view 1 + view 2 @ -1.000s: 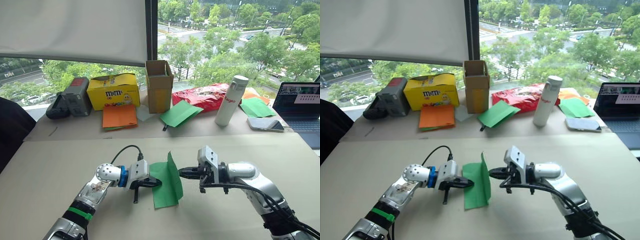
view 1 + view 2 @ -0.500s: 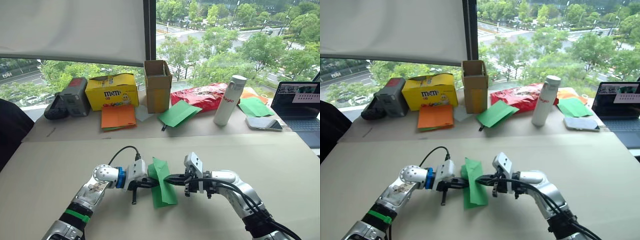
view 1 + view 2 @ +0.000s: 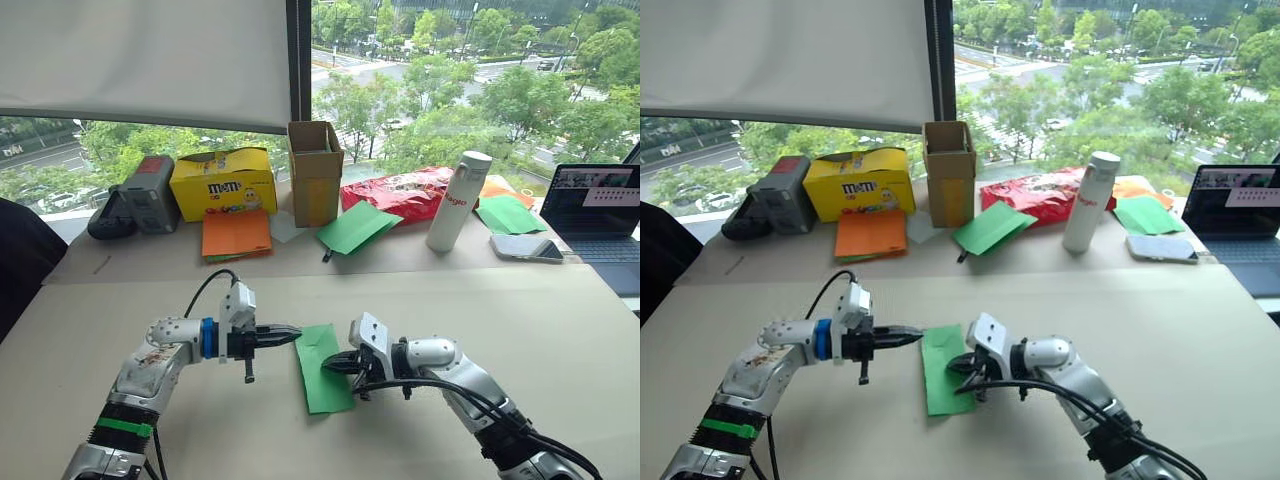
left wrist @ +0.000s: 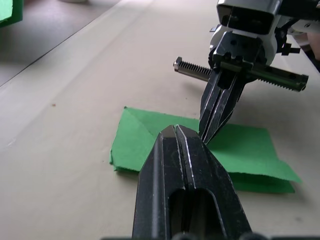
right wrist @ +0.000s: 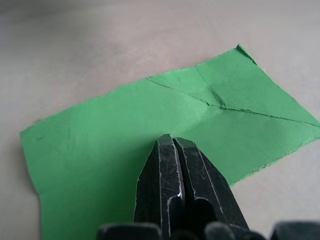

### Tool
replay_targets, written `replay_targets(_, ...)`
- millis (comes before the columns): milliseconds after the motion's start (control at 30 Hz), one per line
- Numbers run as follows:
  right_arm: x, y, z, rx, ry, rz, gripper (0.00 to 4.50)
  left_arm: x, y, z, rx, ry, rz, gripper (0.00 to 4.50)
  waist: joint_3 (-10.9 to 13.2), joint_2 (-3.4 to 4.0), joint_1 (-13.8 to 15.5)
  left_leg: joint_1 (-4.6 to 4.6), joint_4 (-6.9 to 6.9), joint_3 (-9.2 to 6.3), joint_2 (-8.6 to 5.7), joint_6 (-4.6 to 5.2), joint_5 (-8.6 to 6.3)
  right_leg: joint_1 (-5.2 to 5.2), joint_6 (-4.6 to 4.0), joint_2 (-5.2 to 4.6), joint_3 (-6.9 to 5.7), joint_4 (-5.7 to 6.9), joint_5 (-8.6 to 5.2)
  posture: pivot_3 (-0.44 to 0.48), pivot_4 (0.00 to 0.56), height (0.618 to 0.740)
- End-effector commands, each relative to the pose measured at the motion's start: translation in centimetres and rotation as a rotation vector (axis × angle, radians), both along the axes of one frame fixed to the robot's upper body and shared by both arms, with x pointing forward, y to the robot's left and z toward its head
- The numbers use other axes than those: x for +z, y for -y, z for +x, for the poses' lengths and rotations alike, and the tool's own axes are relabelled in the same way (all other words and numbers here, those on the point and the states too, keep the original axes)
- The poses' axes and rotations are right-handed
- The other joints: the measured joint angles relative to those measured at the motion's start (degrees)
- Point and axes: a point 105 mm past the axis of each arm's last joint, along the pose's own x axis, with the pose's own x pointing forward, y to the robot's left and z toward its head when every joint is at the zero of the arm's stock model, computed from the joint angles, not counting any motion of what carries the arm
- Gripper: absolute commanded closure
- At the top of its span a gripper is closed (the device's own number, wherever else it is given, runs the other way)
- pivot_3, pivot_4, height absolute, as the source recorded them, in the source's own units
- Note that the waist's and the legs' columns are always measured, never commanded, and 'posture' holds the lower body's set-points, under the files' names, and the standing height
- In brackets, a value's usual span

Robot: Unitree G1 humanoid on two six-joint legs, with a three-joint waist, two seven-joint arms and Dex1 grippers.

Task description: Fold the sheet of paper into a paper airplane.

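The sheet of paper (image 3: 322, 368) lies flat on the table between my arms, folded over on itself, with crease lines across it (image 5: 125, 125). My left gripper (image 3: 295, 332) is shut and hovers just off the paper's far left corner, apart from it. My right gripper (image 3: 329, 367) is shut, and its closed tips rest on the middle of the folded paper. In the left wrist view the right gripper (image 4: 214, 131) points down onto the paper (image 4: 145, 137) just beyond my own shut fingers (image 4: 172, 150).
Along the back of the table stand a yellow candy box (image 3: 225, 182), an open cardboard box (image 3: 317, 170), a red bag (image 3: 400, 190) and a white bottle (image 3: 449, 200). Orange sheets (image 3: 238, 232), plain green sheets (image 3: 360, 226), a phone (image 3: 522, 247) and a laptop (image 3: 600, 215) lie there too.
The paper's upright flap has been pushed over to the left by my right gripper and now lies flat. My left gripper has drawn back to the left, off the paper.
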Motion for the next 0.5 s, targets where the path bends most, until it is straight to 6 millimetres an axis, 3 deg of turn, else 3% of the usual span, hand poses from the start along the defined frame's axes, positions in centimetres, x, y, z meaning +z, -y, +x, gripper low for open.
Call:
replay_targets(33,-1.0,1.2,0.6,-0.074,-0.017,-0.078,4.47,-1.4,1.4,-0.4,-0.021,0.000,0.084,4.50,0.00,0.00,-0.02,0.00,0.00,0.00,0.00,-0.01,0.00,0.00,0.00,0.00,0.00,0.00,0.00,0.000,0.150,0.740)
replay_targets(133,0.3,1.6,0.9,-0.103,-0.022,-0.035,4.47,-4.8,1.0,-1.2,-0.029,-0.047,0.227,4.50,0.00,0.00,-0.01,0.00,-0.02,0.00,-0.01,-0.01,0.00,-0.01,0.00,0.00,0.02,0.00,0.00,0.000,0.150,0.740)
replay_targets(200,1.0,1.9,1.1,-0.119,-0.019,-0.017,4.47,-5.9,0.6,-1.5,-0.033,-0.061,0.271,4.50,0.00,0.00,0.00,-0.01,-0.03,0.00,-0.02,0.00,0.00,-0.02,0.00,0.00,0.02,-0.01,0.00,0.000,0.150,0.740)
replay_targets(500,2.5,1.5,3.0,-0.148,0.005,0.120,4.47,-6.3,1.2,-1.3,-0.032,-0.049,0.271,4.50,0.00,0.01,0.37,-0.01,-0.03,-0.05,-0.02,0.02,-0.01,0.01,0.00,-0.02,0.00,-0.03,0.00,0.000,0.150,0.740)
